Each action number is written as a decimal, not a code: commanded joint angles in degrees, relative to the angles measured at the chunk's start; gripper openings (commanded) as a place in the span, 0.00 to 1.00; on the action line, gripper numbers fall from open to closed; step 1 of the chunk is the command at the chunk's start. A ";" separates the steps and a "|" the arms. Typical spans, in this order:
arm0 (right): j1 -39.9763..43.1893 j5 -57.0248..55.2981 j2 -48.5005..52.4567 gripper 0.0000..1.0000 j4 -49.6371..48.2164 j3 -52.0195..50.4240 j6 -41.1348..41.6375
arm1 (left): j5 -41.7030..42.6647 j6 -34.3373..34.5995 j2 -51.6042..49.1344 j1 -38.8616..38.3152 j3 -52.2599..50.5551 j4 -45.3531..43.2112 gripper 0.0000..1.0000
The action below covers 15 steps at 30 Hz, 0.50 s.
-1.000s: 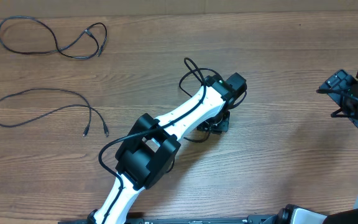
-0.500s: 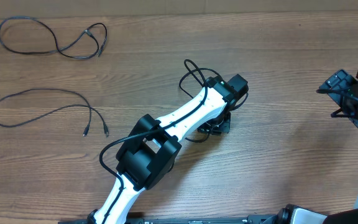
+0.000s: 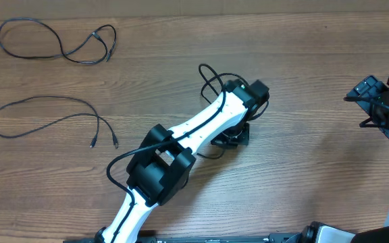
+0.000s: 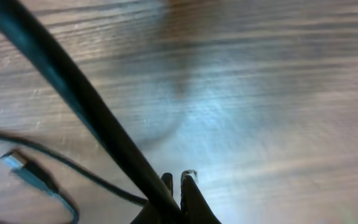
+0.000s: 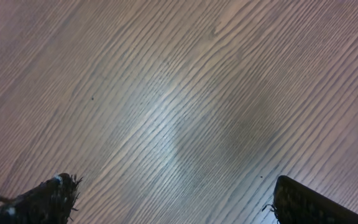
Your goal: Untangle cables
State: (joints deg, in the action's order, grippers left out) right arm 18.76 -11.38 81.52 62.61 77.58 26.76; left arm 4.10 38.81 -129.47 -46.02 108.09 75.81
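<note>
Two cables lie spread out apart at the left: one loop (image 3: 56,42) at the far left corner, another (image 3: 46,116) below it with its plug ends near the middle left. The third cable (image 3: 204,150) is mostly hidden under my left arm at mid-table. In the left wrist view this thin cord (image 4: 73,168) runs from a plug (image 4: 14,160) to my left gripper (image 4: 178,182), whose fingers are pressed together on it. The left gripper (image 3: 238,135) points down at the table. My right gripper (image 5: 173,199) is open and empty over bare wood at the right edge (image 3: 369,101).
The thick black wire (image 4: 73,93) across the left wrist view belongs to the arm. It also loops above the left wrist in the overhead view (image 3: 211,77). The wooden table (image 3: 302,61) shows around both arms.
My left wrist has shifted very slightly toward the near side. The two spread cables and the right arm have not moved.
</note>
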 commanded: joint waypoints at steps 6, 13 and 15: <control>0.26 -0.57 -0.11 1.00 -0.13 1.79 -0.17 | 4.31 0.44 2.80 1.73 26.49 12.11 0.04; 0.26 -0.57 -0.11 1.00 -0.15 1.79 -0.17 | 6.54 0.44 4.09 1.92 42.62 17.40 0.04; 0.26 -0.57 -0.11 1.00 -0.15 1.79 -0.17 | 7.58 0.46 4.37 2.19 45.62 18.23 0.04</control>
State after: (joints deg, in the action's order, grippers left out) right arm 18.76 -11.38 81.52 62.65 77.58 26.74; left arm 9.26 38.89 -127.52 -44.47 149.18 93.32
